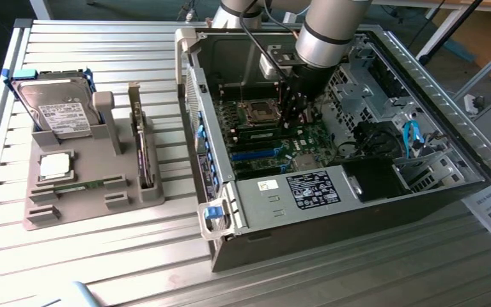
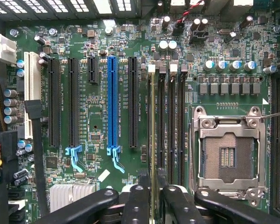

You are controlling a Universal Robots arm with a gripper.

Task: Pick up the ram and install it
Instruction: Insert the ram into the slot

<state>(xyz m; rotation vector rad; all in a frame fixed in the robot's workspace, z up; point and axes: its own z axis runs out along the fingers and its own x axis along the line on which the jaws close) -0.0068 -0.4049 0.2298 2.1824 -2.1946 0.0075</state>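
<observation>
and here's the black two-fingered gripper (image 2: 155, 185), down inside the open dark metal computer case (image 1: 450, 185), right over the green motherboard (image 2: 98, 93). the landmark for everything is the empty square silver processor socket (image 2: 228, 156). the ram (image 2: 152, 130), a thin green circuit-board stick seen edge-on, stands upright in the bank of black memory slots just beside that socket, in the slot farthest from it. the jaws straddle one end of the stick and are parted a little. a dark sliver of gap shows on the socket side, so they grip nothing that i can see.

now the worries. i can't tell whether the stick is pressed fully home, and the small white latch (image 2: 151, 68) at its far end gives nothing away. if it sits shallow or canted, it may rock loose or make poor contact. the finger on the side away from the socket looks almost touching the stick, so any sideways drift of the arm could lever the board in its slot. the fit among the neighbouring slots is tight too, and a skewed lift could snag a latch.
</observation>
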